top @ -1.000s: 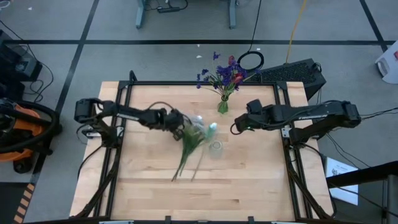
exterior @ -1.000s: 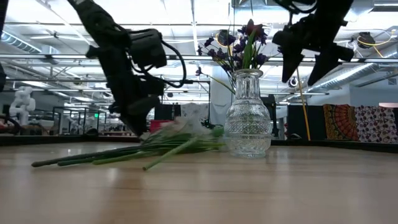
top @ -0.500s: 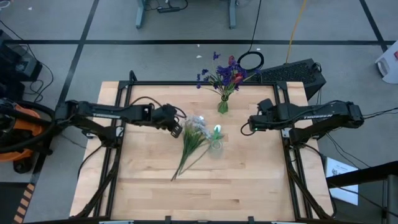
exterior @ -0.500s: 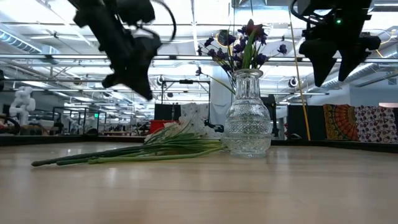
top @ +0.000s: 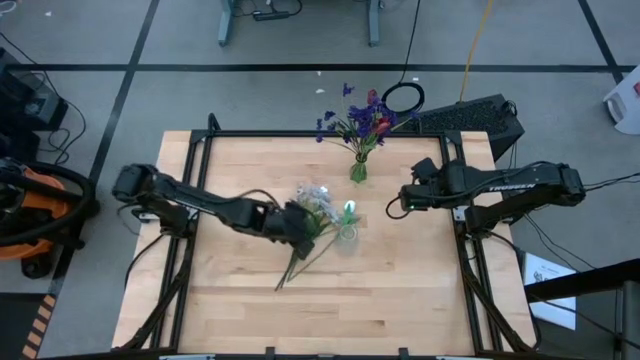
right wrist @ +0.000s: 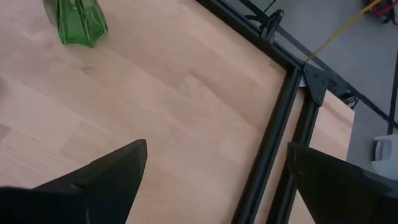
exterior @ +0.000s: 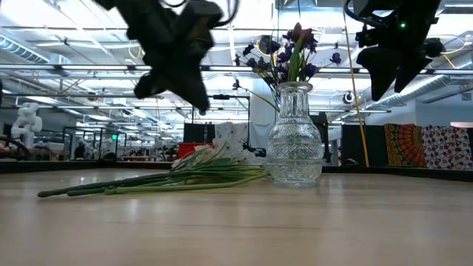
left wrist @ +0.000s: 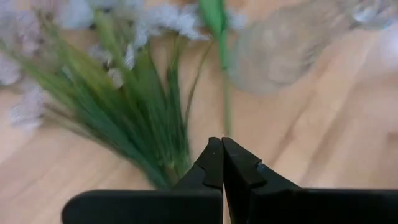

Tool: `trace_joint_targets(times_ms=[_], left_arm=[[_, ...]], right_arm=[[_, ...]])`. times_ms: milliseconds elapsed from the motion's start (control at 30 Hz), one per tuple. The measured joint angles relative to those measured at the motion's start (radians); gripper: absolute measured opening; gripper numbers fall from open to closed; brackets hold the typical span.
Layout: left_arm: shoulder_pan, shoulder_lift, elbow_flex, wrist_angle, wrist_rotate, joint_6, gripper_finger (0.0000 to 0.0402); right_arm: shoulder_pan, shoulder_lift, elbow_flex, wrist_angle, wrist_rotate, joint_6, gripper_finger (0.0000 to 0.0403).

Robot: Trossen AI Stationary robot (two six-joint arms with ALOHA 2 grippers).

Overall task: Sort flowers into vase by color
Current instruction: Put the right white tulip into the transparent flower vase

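**Visitor:** Where is your left pincer?

**Robot:** My left gripper (top: pixel 300 226) hangs above the middle of the pale wooden table (top: pixel 240 300), over the loose bunch of white blossom sprays on long green stems (top: pixel 308 225). Its two dark fingers (left wrist: pixel 214 163) are pressed tight together with nothing between them, tips just above where the stems gather.

**Visitor:** And those sprays?

**Robot:** They lie flat on the wood, blossoms toward the far side, stems trailing to the near left. The heads rest just beside the clear cut-glass vase (exterior: pixel 294 134), which stands upright at the table's middle; whether they touch it I cannot tell.

**Visitor:** The other flowers?

**Robot:** The purple-blue sprays and dark red bud (top: pixel 358 115) stand in a small green glass vase (top: pixel 358 171) at the far edge, well apart from the white bunch.

**Visitor:** Your right pincer?

**Robot:** My right gripper (top: pixel 396 205) waits in the air to the right of the clear vase, fingers spread wide and empty.
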Motion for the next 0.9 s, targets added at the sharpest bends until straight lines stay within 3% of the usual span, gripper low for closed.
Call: trace_joint_targets(times_ms=[167, 267, 400, 633, 767, 900], left_arm=[[-0.010, 0.156, 0.176, -0.173, -0.033, -0.009, 0.0000], [-0.010, 0.219, 0.229, -0.127, -0.015, -0.001, 0.0000], [-0.008, 0.276, 0.232, -0.028, -0.014, 0.000, 0.0014], [0.000, 0.324, 0.232, -0.035, -0.015, 0.000, 0.0086], [-0.001, 0.336, 0.232, -0.004, -0.015, 0.018, 0.0129], [-0.004, 0.369, 0.231, 0.034, 0.007, 0.096, 0.0143]], right_arm=[[0.000, -0.001, 0.000, -0.002, -0.001, -0.032, 0.0377], [0.000, 0.000, 0.000, -0.017, -0.007, -0.048, 0.0377], [0.000, 0.000, 0.000, -0.049, -0.006, -0.048, 0.0377], [0.005, 0.000, 0.000, -0.182, -0.012, -0.007, 0.0377], [0.005, -0.024, -0.011, -0.169, -0.008, -0.011, 0.0377], [0.005, -0.035, -0.025, -0.165, 0.003, 0.005, 0.0377]])
